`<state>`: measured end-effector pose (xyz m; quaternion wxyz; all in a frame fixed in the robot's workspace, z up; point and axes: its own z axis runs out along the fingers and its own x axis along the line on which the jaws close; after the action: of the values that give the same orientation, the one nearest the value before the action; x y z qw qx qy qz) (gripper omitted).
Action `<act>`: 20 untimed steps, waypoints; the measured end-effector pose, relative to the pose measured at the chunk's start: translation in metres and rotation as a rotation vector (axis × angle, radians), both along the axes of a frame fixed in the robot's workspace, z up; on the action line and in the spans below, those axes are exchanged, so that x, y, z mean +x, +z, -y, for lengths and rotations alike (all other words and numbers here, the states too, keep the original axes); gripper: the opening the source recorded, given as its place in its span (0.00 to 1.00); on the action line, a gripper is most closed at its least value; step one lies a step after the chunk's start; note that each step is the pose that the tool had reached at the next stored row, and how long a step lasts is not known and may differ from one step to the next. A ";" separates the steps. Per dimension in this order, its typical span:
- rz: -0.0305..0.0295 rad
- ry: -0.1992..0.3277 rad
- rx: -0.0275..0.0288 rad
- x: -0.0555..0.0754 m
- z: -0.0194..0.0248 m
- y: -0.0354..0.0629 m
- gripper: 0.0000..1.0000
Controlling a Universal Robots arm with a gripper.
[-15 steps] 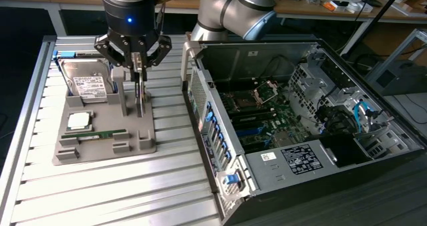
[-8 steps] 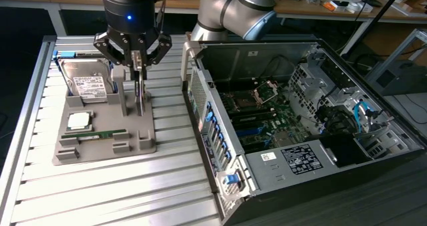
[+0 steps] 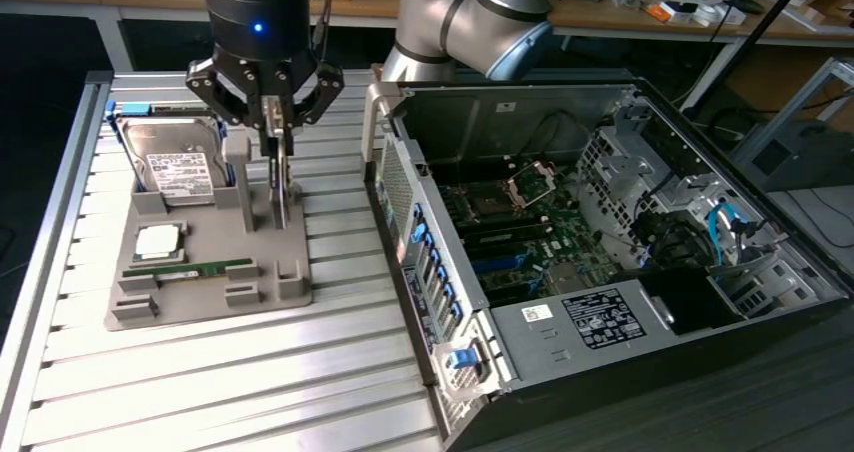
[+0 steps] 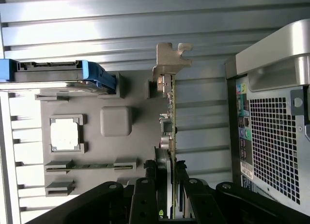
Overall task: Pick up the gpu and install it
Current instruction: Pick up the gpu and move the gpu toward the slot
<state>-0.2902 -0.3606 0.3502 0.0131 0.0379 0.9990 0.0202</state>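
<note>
The gpu stands edge-on in the grey holder on the bench: a thin dark card with a pale metal bracket. Treat it as light, stiff and fragile (grip the bare upper edge). The hand is closed narrowly on that edge.

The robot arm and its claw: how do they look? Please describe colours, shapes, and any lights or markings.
The arm is made of round silver-grey tubes with a pale blue cap at a joint. The claw is black, with a cylindrical body that carries a small blue light. Black linkage bars on each side, with visible pivot bolts, lead to narrow black fingers.
</note>
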 end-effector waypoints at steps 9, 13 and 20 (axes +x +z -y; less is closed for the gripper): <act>0.0000 0.000 0.0000 0.000 0.0000 0.0068 0.27; 0.0000 0.000 0.0000 0.000 0.0000 0.0090 0.27; 0.0000 0.000 0.0001 0.000 0.0000 0.0155 0.27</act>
<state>-0.2902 -0.3606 0.3657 0.0131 0.0379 0.9990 0.0202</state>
